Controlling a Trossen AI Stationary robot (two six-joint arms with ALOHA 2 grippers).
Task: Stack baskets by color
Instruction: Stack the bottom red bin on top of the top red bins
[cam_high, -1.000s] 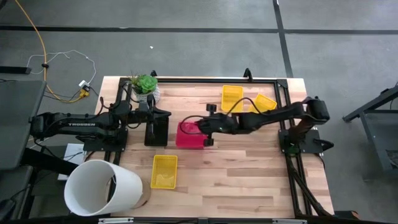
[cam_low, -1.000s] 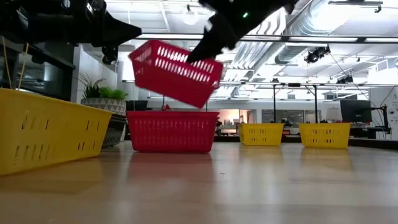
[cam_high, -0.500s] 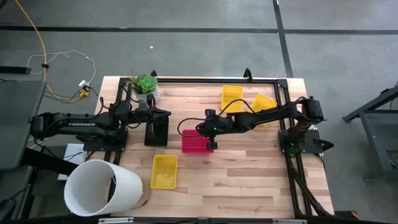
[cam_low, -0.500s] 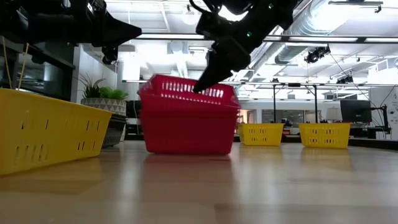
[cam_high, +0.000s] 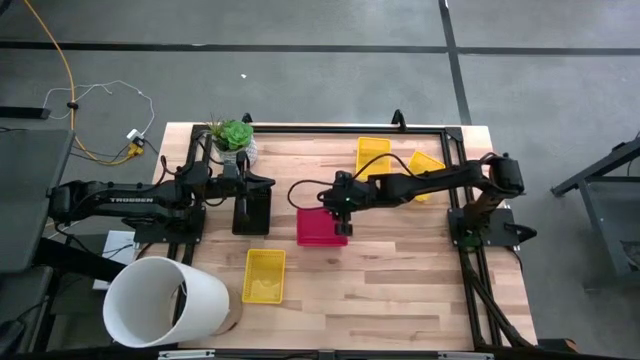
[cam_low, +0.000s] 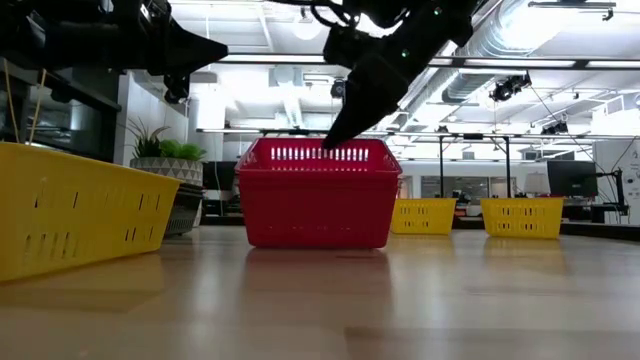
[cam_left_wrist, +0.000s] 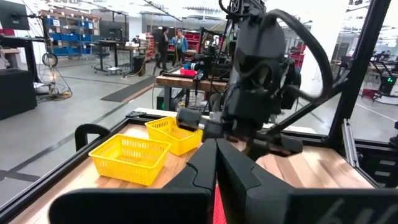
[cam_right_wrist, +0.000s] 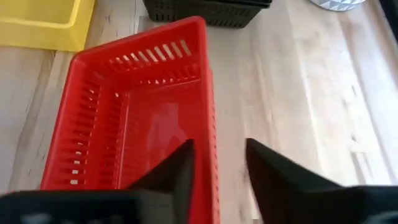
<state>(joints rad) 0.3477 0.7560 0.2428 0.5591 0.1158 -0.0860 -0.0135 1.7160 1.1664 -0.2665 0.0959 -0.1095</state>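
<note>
The wooden table (cam_high: 400, 280) stands on a grey floor (cam_high: 300, 80) crossed by dark seams. A yellow cable (cam_high: 62, 70) trails over the floor at far left. Beyond the table lies a bright workshop hall with ceiling ducts (cam_low: 520, 40), benches and shelving (cam_left_wrist: 68, 28), where people (cam_left_wrist: 171, 43) stand far off.

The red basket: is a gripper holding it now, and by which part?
No. The red basket stands on the table; the right gripper is open astride its rim, and the left gripper is shut on nothing.

Right arm stretched toward table centre, right gripper (cam_high: 343, 205) pointed down, fingers (cam_right_wrist: 180, 169) parted. Left arm folded at left side, left gripper (cam_high: 262, 182) fingers closed together.
</note>
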